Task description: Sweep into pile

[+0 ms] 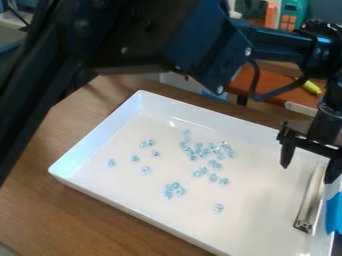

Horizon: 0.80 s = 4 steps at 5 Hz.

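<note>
The black gripper [310, 164] hangs over the right side of the white tray [93, 145], its two fingers spread apart with nothing held between them. A slim white and metallic tool [309, 200] lies along the tray's right side, just below the gripper's right finger. Small clear light-blue pieces are scattered over the tray floor: a loose group [204, 150] around the middle, a tight clump [175, 190] nearer the front, a few strays [135, 158] to the left and a single piece [218, 208] toward the front.
Blue tape [334, 212] is at the tray's right edge. The tray's raised walls surround the pieces, and it stands on a brown wooden table [40, 210]. The arm crosses the top of the view. Behind are a reddish-brown surface [267, 82] and a yellow object [311, 87].
</note>
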Each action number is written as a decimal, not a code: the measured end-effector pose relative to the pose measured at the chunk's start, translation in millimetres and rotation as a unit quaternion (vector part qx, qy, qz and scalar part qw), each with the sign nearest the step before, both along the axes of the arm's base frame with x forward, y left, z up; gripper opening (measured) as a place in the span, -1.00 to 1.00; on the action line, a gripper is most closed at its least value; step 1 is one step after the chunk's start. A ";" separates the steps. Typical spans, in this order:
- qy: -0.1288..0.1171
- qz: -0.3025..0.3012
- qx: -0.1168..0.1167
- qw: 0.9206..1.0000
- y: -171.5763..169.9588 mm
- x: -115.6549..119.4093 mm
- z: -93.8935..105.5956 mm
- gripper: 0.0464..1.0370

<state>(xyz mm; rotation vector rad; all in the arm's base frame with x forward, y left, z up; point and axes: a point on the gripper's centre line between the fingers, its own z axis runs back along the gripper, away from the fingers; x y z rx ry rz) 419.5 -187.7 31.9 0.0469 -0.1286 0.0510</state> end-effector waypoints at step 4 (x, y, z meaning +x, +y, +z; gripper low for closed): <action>0.027 -0.008 0.010 1.000 -9.6 -3.4 -22.2 0.93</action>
